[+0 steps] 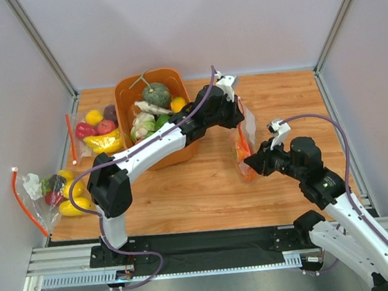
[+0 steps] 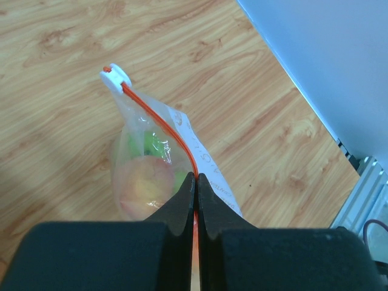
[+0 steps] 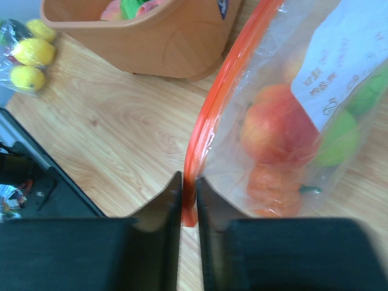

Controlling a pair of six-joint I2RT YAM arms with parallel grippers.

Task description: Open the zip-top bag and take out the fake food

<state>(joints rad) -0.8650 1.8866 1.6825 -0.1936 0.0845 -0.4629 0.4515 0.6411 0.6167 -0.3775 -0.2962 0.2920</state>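
My left end effector is pinched closed on the red-orange zip strip of the zip-top bag. The bag is on the surface just right of the orange basket, with the fake food inside. My right end effector is slightly open around the strip's lower end.

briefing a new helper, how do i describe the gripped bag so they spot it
Find the orange basket at the back. Right of it stands the zip-top bag, pinched by left hand; the other bags lie unheld, far left.
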